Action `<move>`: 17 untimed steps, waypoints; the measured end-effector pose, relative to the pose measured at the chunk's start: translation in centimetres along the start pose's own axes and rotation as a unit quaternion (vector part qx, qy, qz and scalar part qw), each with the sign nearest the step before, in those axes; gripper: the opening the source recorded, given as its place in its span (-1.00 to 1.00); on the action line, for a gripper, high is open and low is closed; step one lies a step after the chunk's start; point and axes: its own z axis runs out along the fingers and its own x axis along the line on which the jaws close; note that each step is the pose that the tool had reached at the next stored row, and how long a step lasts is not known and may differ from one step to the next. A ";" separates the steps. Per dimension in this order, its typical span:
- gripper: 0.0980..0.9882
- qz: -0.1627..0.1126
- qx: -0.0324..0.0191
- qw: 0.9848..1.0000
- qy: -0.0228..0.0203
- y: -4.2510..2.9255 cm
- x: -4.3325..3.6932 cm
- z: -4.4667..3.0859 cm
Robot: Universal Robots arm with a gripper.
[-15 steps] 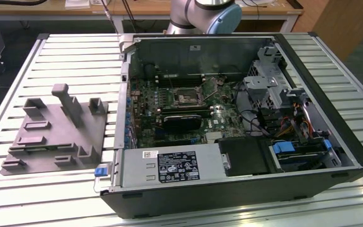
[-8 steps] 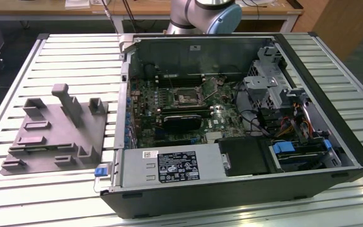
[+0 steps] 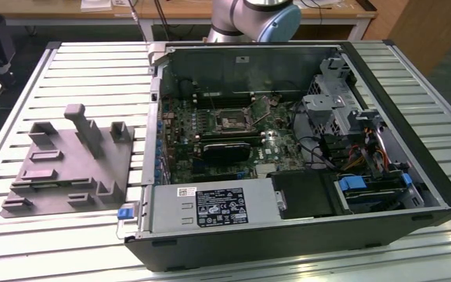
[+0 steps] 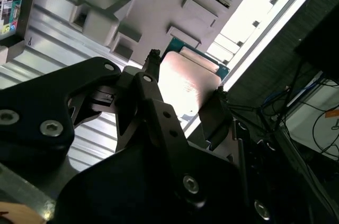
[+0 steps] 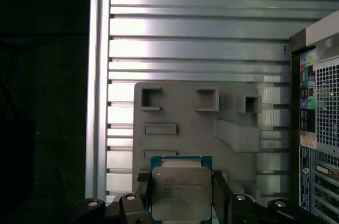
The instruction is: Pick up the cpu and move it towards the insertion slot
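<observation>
In both wrist views my gripper [image 5: 181,196] [image 4: 185,75] is shut on the cpu [image 5: 180,189] [image 4: 190,83], a flat square chip with a silvery top and a teal rim. A black finger [image 5: 142,191] presses on one edge and its partner on the opposite edge. The chip hangs well above the grey stepped fixture block [image 5: 212,128] [image 4: 153,1]. In the exterior view the insertion slot [image 3: 232,121], a small square socket with a metal frame, lies on the motherboard inside the open computer case [image 3: 413,176].
The fixture block [image 3: 69,161] lies on the slatted metal table [image 3: 92,70] at the exterior view's left of the case. Inside the case are a black card [image 3: 227,151], a power supply [image 3: 209,207] and cable bundles [image 3: 351,153]. The arm's base [image 3: 253,17] stands behind the case.
</observation>
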 end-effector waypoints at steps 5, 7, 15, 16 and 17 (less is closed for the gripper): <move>0.00 0.000 0.000 1.000 0.000 0.00 -0.72 -0.05; 0.00 0.000 0.000 1.000 0.000 0.00 -1.00 -0.06; 0.00 0.000 0.000 1.000 0.000 0.01 -1.94 -0.16; 0.00 0.000 0.000 1.000 0.000 0.01 -2.04 -0.18; 0.00 0.000 0.000 1.000 0.000 0.01 -2.13 -0.21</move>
